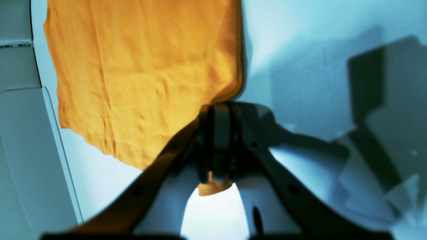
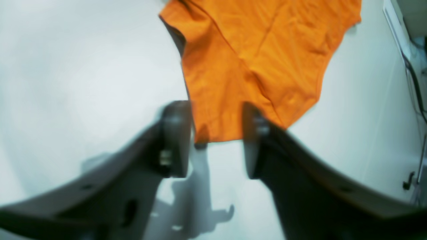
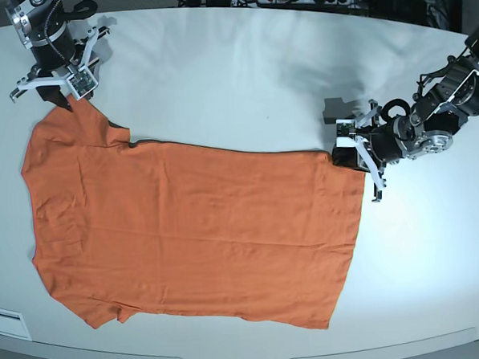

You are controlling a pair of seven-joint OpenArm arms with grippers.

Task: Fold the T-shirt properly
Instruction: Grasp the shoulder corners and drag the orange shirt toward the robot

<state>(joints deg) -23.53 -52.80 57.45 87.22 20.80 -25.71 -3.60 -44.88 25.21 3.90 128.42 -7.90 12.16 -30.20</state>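
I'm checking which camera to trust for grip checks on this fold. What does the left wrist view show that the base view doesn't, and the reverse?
Only the left wrist view shows the left gripper shut on a corner of the T-shirt, a bit of fabric poking out behind the jaws. Only the base view shows the whole shirt spread flat on the table, and the right gripper at one sleeve. Both show the orange shirt and the left gripper at its hem corner.

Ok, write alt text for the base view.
An orange T-shirt lies spread flat on a white table. The left gripper, on the view's right, pinches the shirt's hem corner, while the right gripper stands open at the sleeve on the view's upper left.
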